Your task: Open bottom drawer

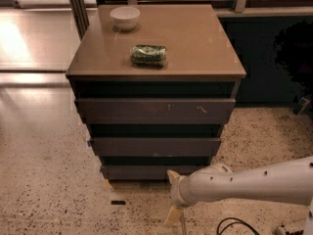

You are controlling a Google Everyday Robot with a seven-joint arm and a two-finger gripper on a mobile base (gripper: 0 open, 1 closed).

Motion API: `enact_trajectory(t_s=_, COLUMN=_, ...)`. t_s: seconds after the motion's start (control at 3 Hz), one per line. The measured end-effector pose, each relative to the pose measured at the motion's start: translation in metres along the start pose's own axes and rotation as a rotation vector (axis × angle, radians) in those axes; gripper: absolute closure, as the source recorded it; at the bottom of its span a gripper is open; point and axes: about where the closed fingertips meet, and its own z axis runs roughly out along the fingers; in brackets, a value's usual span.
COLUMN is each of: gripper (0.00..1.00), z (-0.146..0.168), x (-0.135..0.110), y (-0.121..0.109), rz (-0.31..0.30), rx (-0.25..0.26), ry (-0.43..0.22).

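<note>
The bottom drawer point(146, 172) is the lowest and narrowest of three dark brown handleless fronts on the cabinet, and it is pushed in. My gripper point(171, 196) is low over the floor, just in front of the right half of that front. It is open. The upper fingertip point(172, 175) is at the drawer's lower edge, and I cannot tell whether it touches. The lower fingertip point(171, 217) is near the floor. The white arm point(244, 182) comes in from the right.
The middle drawer front point(155, 146) and the wider scratched top drawer front point(154, 110) sit above. On the cabinet top point(195, 43) lie a white bowl point(125, 17) and a green can point(148, 55). A black cable point(234, 226) lies on the speckled floor at the lower right.
</note>
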Motion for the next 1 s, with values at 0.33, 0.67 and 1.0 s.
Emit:
enact_trajectory(t_s=0.33, gripper=0.0, z=0.002, x=0.002, y=0.0, rz=-0.001, rx=0.003, ry=0.004)
enact_trajectory(t_s=0.67, gripper=0.0, z=0.012, x=0.013, y=-0.003, rz=-0.006, rx=0.021, ry=0.023)
enact_trajectory(t_s=1.0, gripper=0.0, z=0.049, x=0.028, y=-0.011, rz=-0.012, rx=0.017, ry=0.034)
